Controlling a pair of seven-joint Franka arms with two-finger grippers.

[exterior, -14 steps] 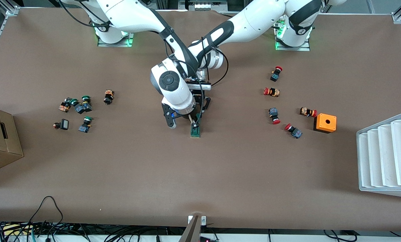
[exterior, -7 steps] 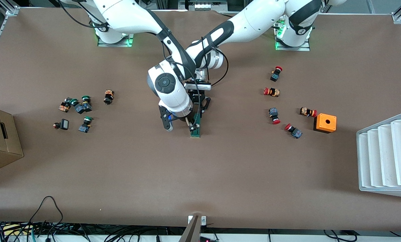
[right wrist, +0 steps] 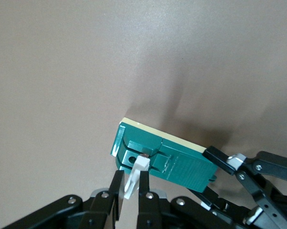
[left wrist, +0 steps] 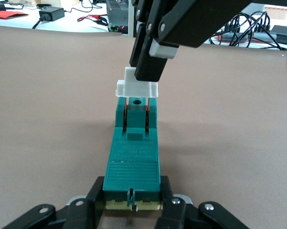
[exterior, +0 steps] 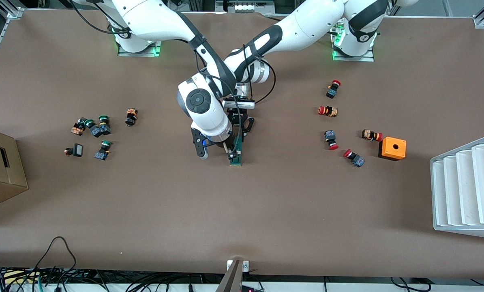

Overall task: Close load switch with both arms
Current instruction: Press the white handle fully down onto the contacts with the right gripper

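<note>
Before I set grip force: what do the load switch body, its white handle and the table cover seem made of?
Load switch body: probably moulded plastic, matte dark green, crisp ribs.
White handle, pinched in the right gripper: likely smooth plastic, faint sheen.
Table cover: looks like brown paper or felt, matte; cannot tell which.

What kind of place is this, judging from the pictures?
Probably a robotics lab bench: a brown table with scattered push buttons, a green load switch, and cables and electronics along its edge.

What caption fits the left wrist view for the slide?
Left gripper clamps the green load switch on the table while the right gripper grips its white handle.
</note>
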